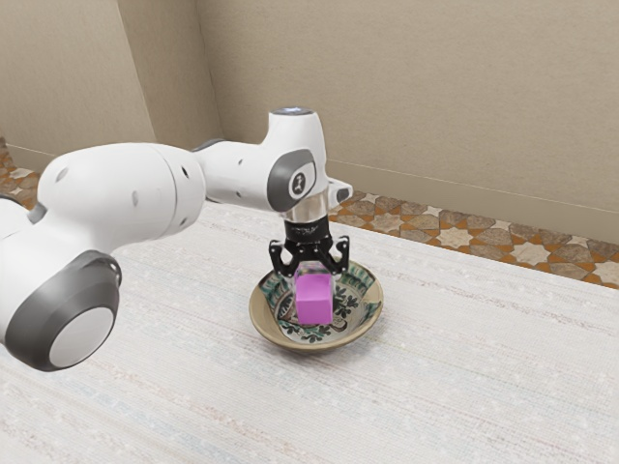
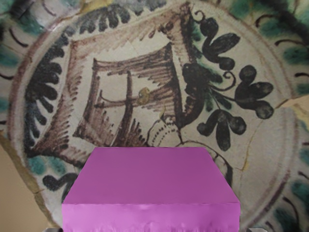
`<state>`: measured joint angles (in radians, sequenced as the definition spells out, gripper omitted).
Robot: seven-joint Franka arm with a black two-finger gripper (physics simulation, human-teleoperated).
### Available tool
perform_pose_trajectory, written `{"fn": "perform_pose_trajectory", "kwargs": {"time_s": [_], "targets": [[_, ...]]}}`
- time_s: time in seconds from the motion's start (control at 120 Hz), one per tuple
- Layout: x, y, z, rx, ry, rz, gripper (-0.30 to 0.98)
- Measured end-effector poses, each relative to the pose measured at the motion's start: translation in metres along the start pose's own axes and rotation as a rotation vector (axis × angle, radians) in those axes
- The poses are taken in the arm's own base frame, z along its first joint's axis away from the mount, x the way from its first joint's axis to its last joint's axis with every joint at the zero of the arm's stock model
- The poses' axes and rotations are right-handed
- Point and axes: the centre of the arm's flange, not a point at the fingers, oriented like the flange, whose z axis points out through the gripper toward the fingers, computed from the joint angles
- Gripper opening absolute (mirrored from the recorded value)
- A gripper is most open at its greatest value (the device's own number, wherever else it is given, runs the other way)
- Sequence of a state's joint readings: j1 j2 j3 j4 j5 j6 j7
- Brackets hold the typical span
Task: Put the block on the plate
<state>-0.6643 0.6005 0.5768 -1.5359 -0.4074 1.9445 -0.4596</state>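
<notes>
We see the big white surface [image 1: 193,387] first, with a patterned floor [image 1: 455,237] past it, toward two o'clock from the plate [image 1: 259,324] in the exterior view. Our white arm [image 1: 126,193] reaches in from about ten o'clock. The plate is deep and round, with a tan rim and painted leaves. Our black gripper [image 1: 311,276] points down over it, its fingers a block's width apart, squeezing the pink block [image 1: 314,300] from two sides. The block is over the plate's middle; we can't tell if its bottom touches.
</notes>
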Motion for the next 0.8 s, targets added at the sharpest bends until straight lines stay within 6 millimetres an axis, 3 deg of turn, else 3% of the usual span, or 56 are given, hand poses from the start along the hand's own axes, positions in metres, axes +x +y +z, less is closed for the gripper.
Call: {"fn": "perform_pose_trajectory", "kwargs": {"time_s": [0.3,0.433,0.8], "targets": [[0.002,-0.001,-0.004,-0.011,0.013,-0.006,0.64],[0.001,-0.003,-0.02,-0.028,0.02,-0.006,0.66],[-0.037,-0.035,-0.149,-0.076,0.021,0.053,0.68]]}}
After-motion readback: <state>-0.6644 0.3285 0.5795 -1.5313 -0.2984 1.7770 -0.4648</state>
